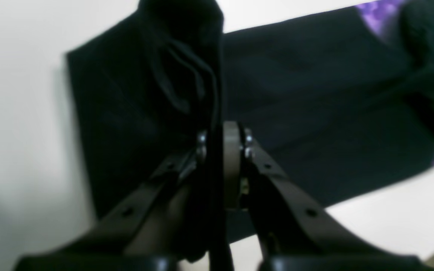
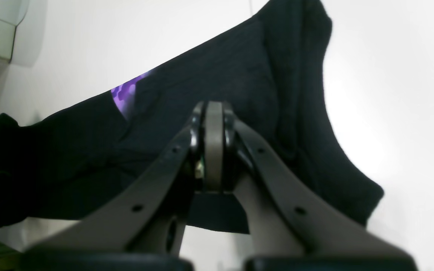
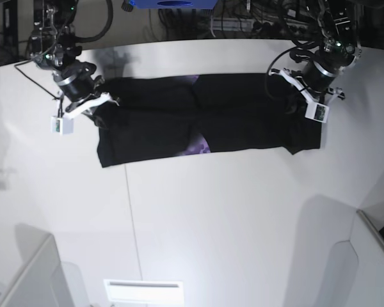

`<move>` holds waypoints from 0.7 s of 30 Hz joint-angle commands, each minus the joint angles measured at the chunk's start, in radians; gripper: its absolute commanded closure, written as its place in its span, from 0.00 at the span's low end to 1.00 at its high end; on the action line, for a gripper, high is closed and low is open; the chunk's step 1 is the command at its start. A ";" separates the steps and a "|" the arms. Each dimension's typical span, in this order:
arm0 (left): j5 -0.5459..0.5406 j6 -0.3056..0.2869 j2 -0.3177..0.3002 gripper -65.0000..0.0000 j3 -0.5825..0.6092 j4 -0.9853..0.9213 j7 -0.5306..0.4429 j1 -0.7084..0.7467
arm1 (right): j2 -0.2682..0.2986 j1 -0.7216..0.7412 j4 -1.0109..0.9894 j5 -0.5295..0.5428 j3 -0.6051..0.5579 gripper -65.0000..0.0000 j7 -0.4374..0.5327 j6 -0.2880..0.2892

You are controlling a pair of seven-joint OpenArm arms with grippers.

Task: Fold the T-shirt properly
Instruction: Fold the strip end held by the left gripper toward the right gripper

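1. Right gripper point(image 3: 97, 102): at T-shirt's left end in base view; jaws closed, empty, above the black cloth.
2. T-shirt point(image 3: 243, 121): flat on white table point(image 3: 211, 217), long axis left–right, held only by left gripper; purple print point(image 3: 198, 148) near mid, lower edge.
3. Left gripper point(image 3: 299, 96): at T-shirt's right end; jaws clamped on bunched cloth. Only the left arm holds an end.

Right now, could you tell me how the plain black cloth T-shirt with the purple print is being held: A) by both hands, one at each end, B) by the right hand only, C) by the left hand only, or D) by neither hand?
C: only the left hand is shut on an end of the plain black cloth T-shirt.
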 commanded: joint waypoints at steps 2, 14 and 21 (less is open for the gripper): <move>-0.021 0.023 -0.006 1.00 0.043 0.019 -0.023 0.000 | 0.008 0.006 0.015 0.006 0.006 1.00 0.022 0.003; -0.023 0.143 -0.010 1.00 0.270 0.019 -0.023 -0.027 | 0.008 0.007 0.014 0.005 0.007 1.00 0.022 0.003; -0.023 0.145 -0.005 1.00 0.327 0.019 -0.023 -0.028 | 0.008 0.007 0.014 0.005 0.007 1.00 0.022 0.003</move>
